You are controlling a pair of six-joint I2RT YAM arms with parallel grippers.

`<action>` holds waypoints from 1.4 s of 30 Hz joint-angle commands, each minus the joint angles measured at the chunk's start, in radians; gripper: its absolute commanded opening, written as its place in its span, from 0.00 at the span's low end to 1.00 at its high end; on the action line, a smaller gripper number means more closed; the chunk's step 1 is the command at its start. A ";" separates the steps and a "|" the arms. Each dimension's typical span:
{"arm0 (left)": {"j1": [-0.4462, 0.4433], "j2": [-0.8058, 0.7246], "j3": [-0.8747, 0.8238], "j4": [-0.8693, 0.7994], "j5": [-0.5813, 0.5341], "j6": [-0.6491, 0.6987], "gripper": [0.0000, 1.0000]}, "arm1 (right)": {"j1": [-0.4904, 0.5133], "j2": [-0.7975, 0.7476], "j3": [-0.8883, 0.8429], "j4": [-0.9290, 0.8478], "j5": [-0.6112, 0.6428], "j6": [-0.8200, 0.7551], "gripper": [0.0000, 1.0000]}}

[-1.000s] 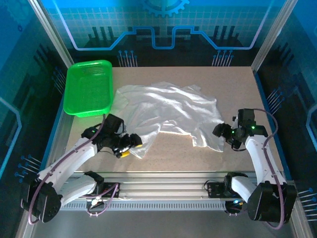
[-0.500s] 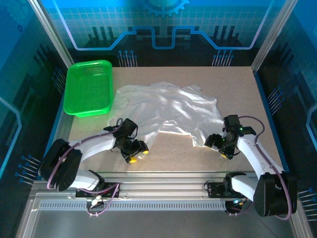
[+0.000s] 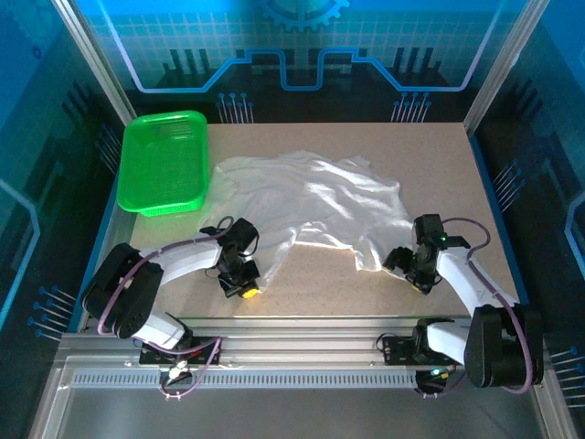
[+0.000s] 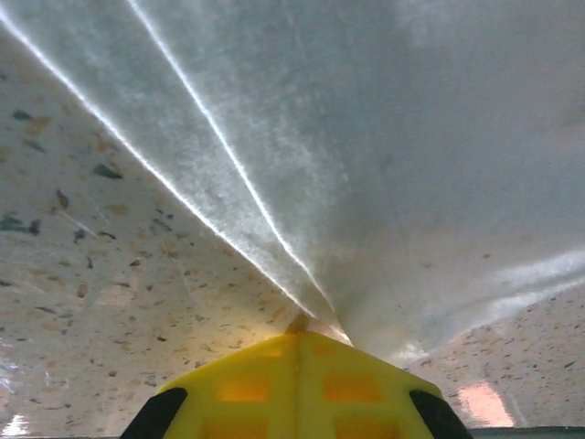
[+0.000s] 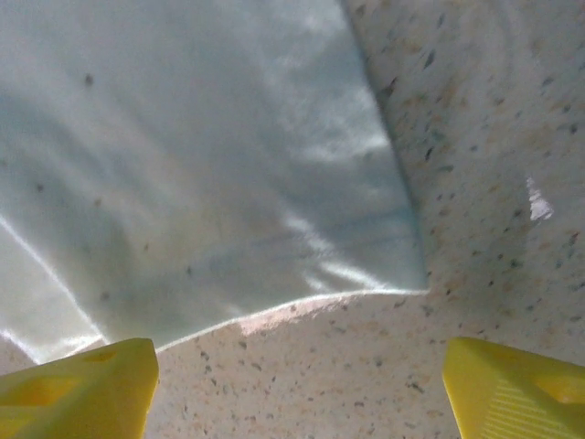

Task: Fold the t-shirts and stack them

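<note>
A white t-shirt (image 3: 311, 206) lies crumpled and spread over the middle of the table, with no print showing. My left gripper (image 3: 244, 289) sits low at the shirt's near-left corner. In the left wrist view its yellow fingers (image 4: 274, 389) are pressed together, and the t-shirt (image 4: 384, 165) fabric gathers into creases that run into their tip. My right gripper (image 3: 408, 272) stands open just off the shirt's near-right corner. In the right wrist view the t-shirt (image 5: 210, 165) hem lies on the table ahead of the right gripper (image 5: 302, 393), apart from both fingertips (image 5: 82, 389).
A green plastic basket (image 3: 164, 163) stands at the back left, just left of the shirt. Bare speckled tabletop (image 3: 320, 283) runs along the near edge between the two grippers, and more lies right of the shirt (image 3: 448, 183).
My left gripper swung round and down at the shirt's near-left corner. My right gripper came down and left toward the near-right corner.
</note>
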 commanded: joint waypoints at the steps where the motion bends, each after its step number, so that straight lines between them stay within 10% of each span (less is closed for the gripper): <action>1: 0.022 -0.071 0.022 0.102 -0.117 0.028 0.00 | -0.044 0.036 -0.002 0.059 0.005 0.013 0.81; 18: 0.110 -0.258 -0.006 0.052 -0.026 0.046 0.00 | -0.029 0.274 0.057 0.205 -0.004 0.039 0.36; 24: 0.045 -0.270 -0.036 0.010 0.026 0.027 0.50 | -0.027 0.281 0.055 0.212 -0.004 0.031 0.12; 42: -0.091 0.040 0.016 0.074 -0.006 0.047 0.56 | -0.010 0.271 0.056 0.203 -0.010 0.018 0.07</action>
